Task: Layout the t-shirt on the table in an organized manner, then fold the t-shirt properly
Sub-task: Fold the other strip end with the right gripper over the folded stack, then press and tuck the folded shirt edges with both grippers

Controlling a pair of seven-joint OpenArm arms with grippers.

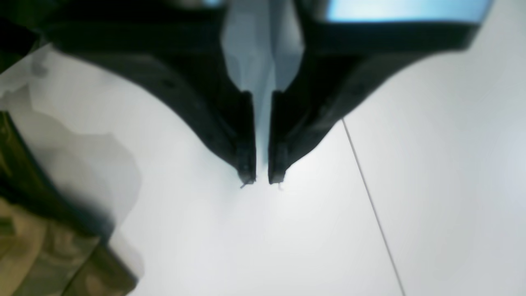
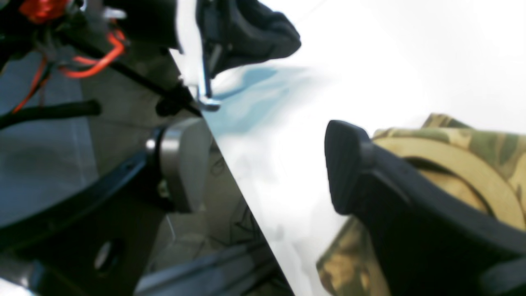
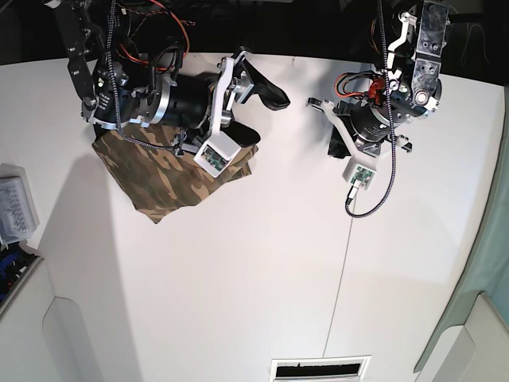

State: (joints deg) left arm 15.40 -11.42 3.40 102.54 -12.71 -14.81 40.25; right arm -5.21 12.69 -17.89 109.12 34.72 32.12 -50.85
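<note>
Black left gripper (image 1: pixel 262 181) fills its wrist view, jaws drawn to a narrow slit with nothing between them, over bare white table (image 1: pixel 287 238) beside the thin dark seam (image 1: pixel 372 201). Crumpled camouflage cloth t-shirt (image 3: pixel 171 183) lies bunched well off to that gripper's side, directly under the right gripper (image 3: pixel 258 115), whose jaws stand wide, holding nothing. My judgement: the right arm is far nearer for spreading it. Ample bare table surrounds the shirt.
</note>
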